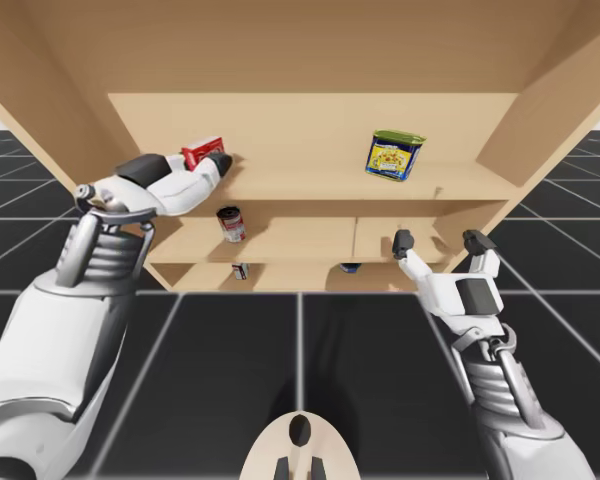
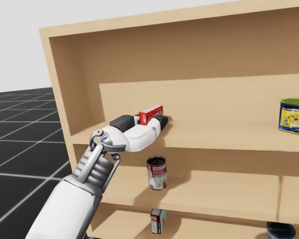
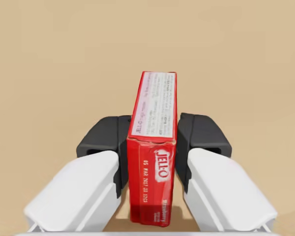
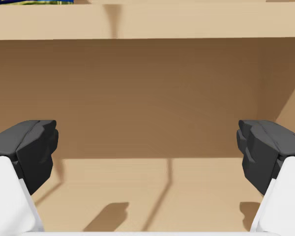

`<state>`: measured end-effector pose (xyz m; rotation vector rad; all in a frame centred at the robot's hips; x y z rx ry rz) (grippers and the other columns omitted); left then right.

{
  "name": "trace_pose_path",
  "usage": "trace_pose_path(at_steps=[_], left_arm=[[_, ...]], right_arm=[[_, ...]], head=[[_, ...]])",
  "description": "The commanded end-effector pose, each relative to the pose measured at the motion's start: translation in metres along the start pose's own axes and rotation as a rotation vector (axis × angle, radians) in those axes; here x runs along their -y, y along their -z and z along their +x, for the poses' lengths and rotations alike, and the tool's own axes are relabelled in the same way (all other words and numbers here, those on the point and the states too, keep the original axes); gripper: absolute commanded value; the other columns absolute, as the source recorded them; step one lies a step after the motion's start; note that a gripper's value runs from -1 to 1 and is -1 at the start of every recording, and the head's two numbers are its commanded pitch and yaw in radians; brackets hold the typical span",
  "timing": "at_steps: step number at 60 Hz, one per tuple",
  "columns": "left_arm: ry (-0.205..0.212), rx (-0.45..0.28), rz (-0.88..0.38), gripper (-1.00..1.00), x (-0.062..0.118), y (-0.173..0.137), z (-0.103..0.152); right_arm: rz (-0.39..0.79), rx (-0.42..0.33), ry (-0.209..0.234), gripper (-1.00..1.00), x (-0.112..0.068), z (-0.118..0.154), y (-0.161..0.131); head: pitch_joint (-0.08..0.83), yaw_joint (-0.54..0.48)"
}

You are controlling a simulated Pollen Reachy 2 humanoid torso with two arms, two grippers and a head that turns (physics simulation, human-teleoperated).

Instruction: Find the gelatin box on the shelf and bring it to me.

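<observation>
Red white-lettered box between left jaws

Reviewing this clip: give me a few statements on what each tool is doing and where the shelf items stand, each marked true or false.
1. The left tool is shut on the red box, gripping it from both sides. True.
2. The right tool holds the blue and yellow tin. False: the right tool is open and empty, and the tin stands apart from it on the upper board.
3. The red can stands upright on the board below the red box. True.
4. The red box is down at the lowest board. False: it is at the upper board, the one the tin stands on.
</observation>
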<state>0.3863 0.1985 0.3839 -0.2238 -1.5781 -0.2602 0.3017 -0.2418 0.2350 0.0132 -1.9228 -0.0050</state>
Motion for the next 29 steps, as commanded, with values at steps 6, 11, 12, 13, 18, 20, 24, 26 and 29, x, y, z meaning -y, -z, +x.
trace_pose_path(at_steps=[6,11,12,13,18,20,24,26,29], left_arm=[[0.049,-0.002,0.075,1.00,0.004,-0.014,0.011],[0.050,0.036,0.079,1.00,0.005,-0.025,0.020],[0.053,0.048,0.079,1.00,0.006,-0.029,0.022],[0.054,0.059,0.079,1.00,0.007,-0.034,0.025],[0.066,0.084,0.073,1.00,0.010,-0.055,0.032],[0.072,0.084,0.075,1.00,0.012,-0.066,0.032],[0.081,0.079,0.070,1.00,0.015,-0.085,0.028],[0.101,0.081,0.077,1.00,0.018,-0.100,0.024],[0.118,0.090,0.076,1.00,0.021,-0.121,0.018]], right_arm=[[-0.002,-0.006,0.014,-1.00,-0.002,-0.002,0.000],[-0.002,-0.007,0.015,-1.00,-0.002,-0.003,0.000],[-0.002,-0.007,0.015,-1.00,-0.002,-0.003,0.000],[-0.002,-0.007,0.015,-1.00,-0.002,-0.003,0.000],[-0.002,-0.007,0.014,-1.00,-0.001,-0.003,0.001],[-0.001,-0.007,0.014,-1.00,-0.002,-0.003,0.001],[0.006,-0.016,0.027,-1.00,-0.002,-0.004,0.001],[0.021,-0.030,0.054,-1.00,-0.001,-0.004,0.000],[0.055,-0.036,0.076,-1.00,-0.001,-0.003,-0.001]], head=[[0.172,0.29],[0.172,0.29],[0.172,0.29],[0.172,0.29],[0.176,0.29],[0.178,0.29],[0.179,0.29],[0.178,0.29],[0.180,0.28]])
